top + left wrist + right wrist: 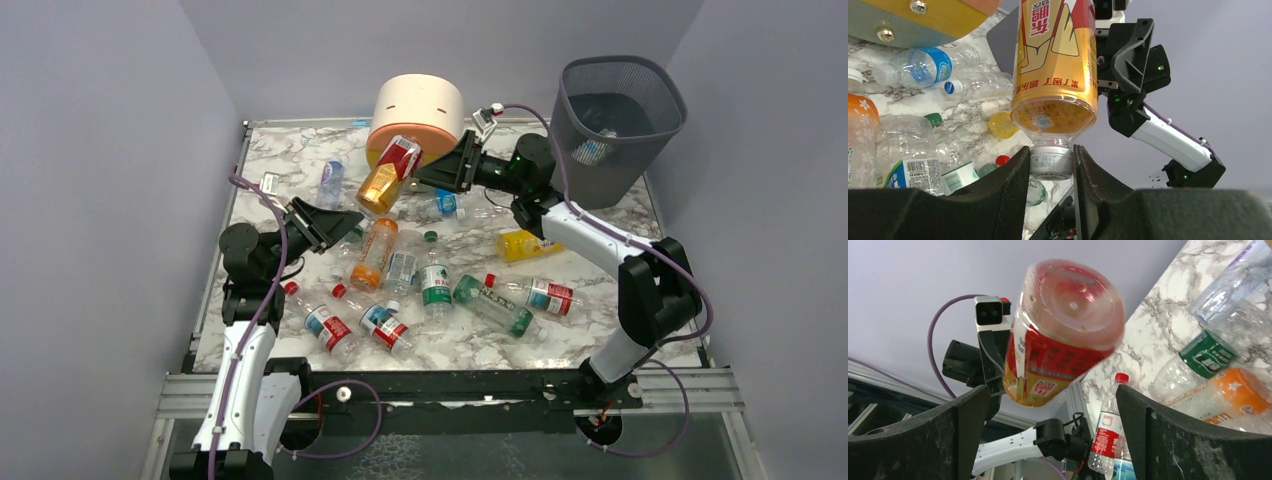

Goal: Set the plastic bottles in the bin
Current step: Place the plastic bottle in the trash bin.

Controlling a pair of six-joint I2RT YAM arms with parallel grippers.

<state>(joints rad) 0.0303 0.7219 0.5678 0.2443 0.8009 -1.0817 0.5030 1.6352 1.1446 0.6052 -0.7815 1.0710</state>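
The smooth plastic bottle (pixel 388 172), labelled in red and gold, hangs tilted in the air well left of the dark mesh bin (pixel 640 165). The left gripper (pixel 1050 160) pinches its silvery neck end. The right gripper (pixel 1053 390) gapes wide, its fingers flanking the round base without touching it.

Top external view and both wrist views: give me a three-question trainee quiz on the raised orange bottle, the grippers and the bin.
1. True or false: the left gripper holds the orange bottle by its cap.
2. The right gripper is: A) open, B) shut on the bottle, C) out of view.
3. At which corner of the table does the bin stand?
Key: 1 true; 2 A; 3 far right.
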